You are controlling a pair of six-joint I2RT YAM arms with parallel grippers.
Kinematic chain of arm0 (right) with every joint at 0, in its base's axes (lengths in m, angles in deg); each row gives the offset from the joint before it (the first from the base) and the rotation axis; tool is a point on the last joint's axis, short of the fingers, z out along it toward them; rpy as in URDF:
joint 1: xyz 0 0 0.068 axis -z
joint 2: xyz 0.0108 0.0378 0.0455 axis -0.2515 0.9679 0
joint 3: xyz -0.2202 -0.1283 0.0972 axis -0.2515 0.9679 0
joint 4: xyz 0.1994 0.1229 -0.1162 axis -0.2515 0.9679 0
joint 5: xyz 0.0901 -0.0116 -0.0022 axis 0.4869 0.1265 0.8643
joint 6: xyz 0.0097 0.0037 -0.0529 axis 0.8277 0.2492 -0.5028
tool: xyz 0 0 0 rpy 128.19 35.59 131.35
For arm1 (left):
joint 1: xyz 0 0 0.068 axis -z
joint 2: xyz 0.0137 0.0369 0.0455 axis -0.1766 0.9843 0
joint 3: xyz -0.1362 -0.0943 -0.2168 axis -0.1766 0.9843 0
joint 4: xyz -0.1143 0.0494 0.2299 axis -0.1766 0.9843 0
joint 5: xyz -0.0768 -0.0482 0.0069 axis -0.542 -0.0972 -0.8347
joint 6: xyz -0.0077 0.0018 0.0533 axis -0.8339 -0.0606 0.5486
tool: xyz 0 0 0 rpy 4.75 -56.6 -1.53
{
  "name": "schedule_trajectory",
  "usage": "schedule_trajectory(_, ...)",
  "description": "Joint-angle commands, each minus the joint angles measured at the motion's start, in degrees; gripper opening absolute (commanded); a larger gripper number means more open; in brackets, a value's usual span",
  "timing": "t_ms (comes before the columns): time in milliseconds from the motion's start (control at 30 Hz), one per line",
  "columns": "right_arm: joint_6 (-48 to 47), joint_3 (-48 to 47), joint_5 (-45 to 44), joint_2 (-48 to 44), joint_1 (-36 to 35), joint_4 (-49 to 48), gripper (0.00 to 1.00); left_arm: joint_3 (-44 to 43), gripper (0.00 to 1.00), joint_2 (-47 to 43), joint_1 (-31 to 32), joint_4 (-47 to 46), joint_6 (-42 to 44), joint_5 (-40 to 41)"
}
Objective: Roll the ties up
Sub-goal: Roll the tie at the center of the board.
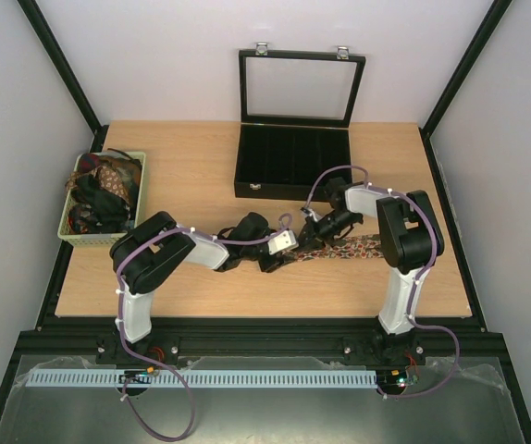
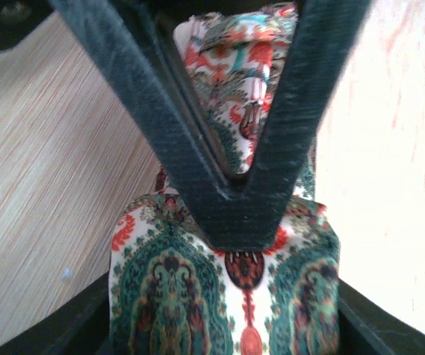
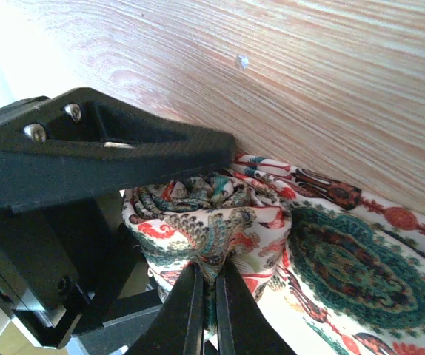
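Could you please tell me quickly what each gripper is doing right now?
Left gripper: open, fingers flanking the tie.
Right gripper: closed, pinching the tie's roll.

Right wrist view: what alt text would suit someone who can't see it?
A robot's black claw pinches shut on the rolled-up end of a paisley tie in red, teal and cream. The rest of the tie lies flat on a wooden table, and another black robot part sits just left of the roll.

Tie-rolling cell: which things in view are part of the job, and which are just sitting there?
Job: patterned tie, partly rolled; more ties in the green basket.
Lying about: black case with its glass lid up.
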Motion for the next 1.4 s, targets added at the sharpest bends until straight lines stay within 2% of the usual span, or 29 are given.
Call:
schedule_trajectory(0, -1.6, 2.7, -8.4, 1.2, 0.3, -0.2, 0.01, 2.6, 0.65, 0.7, -0.9, 6.9, 0.8, 0.0)
schedule_trajectory(133, -2.2, 4.1, -11.8, 1.5, 1.4, -0.2, 0.01, 3.6, 0.74, -2.9, -2.4, 1.8, 0.0, -5.6)
schedule_trajectory(267, -3.3, 4.8, -14.7, 2.5, 2.3, 0.6, 0.01, 4.1, 0.77, -4.2, -2.5, -2.9, -1.1, -8.4)
schedule_trajectory(667, -4.0, 1.7, -22.2, 5.7, 3.1, 1.4, 0.01, -0.7, 0.78, 5.0, -0.6, -13.3, -1.9, -9.2)
schedule_trajectory(933, -5.8, -0.8, -22.4, 8.4, 3.1, 3.5, 0.02, -5.3, 0.68, 10.1, -0.1, -12.6, 1.3, -10.3)
schedule_trajectory(1133, -6.0, -1.7, -21.9, 7.9, 3.2, 3.3, 0.02, -2.2, 0.43, 7.2, -0.3, -8.3, 2.8, -9.7)
schedule_trajectory(1233, -6.0, -2.3, -17.6, 5.7, 3.4, 2.8, 0.13, -1.1, 0.37, 5.5, -0.3, -4.5, 0.4, -7.3)
schedule_trajectory(1367, -6.2, -2.6, -11.0, 0.2, 3.6, 2.8, 0.36, -1.0, 0.38, 4.5, -0.1, 0.9, -2.6, -4.2)
